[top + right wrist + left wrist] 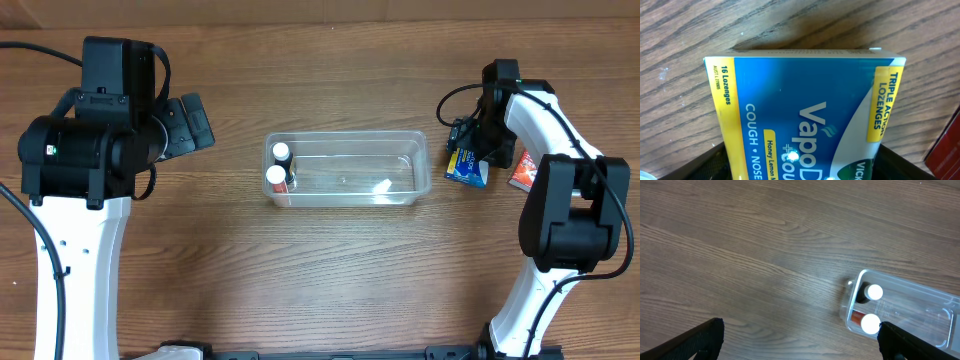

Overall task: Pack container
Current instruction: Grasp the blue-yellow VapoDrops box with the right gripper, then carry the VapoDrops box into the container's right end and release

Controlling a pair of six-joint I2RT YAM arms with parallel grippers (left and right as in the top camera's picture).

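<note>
The right gripper (466, 152) sits at the right of the overhead view with its fingers on either side of a blue lozenge box (805, 115); in the right wrist view the box fills the gap between them, but I cannot tell whether they pinch it or only straddle it; the left gripper (802, 347) hangs at the upper left of the overhead view, its fingers spread wide and holding nothing. The wooden table (330, 290) carries everything; the container (345, 135) lies in the middle of the overhead view, long side across the frame, well apart from both grippers; the lozenge box lies just right of it, on the table outside it; a red box (522, 172) lies just beside the lozenge box, further right. Two white-capped bottles (278, 165) stand upright together in the container's left end. Packing looks partly done: the bottles are in, while both boxes appear left to go, the blue one likely next.
</note>
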